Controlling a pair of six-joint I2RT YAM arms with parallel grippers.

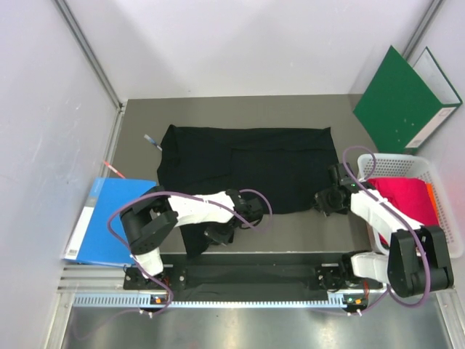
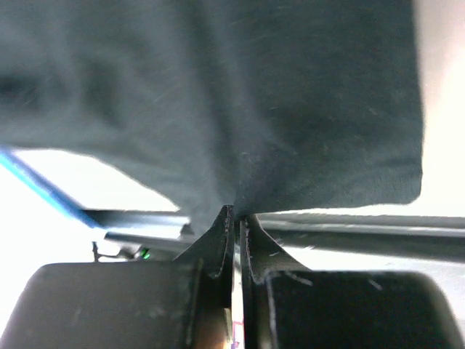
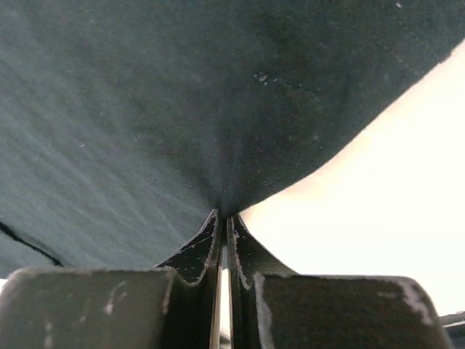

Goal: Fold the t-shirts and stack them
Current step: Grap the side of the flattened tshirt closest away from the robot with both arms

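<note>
A black t-shirt (image 1: 247, 163) lies spread flat across the middle of the table, and a strip of it (image 1: 192, 243) reaches toward the near edge. My left gripper (image 1: 216, 234) is at the shirt's near left edge. In the left wrist view it (image 2: 234, 212) is shut on a pinch of the black cloth (image 2: 240, 94). My right gripper (image 1: 325, 201) is at the shirt's near right corner and is likewise shut (image 3: 223, 216) on black cloth (image 3: 182, 109). A magenta-red t-shirt (image 1: 402, 198) lies in the white basket (image 1: 445, 182), with a bit of orange cloth at its right side.
A green folder (image 1: 403, 98) leans against the back right wall, behind the basket. A blue folder (image 1: 109, 218) lies at the left edge of the table. Two pens (image 1: 152, 139) (image 1: 114, 170) lie near the shirt's left side.
</note>
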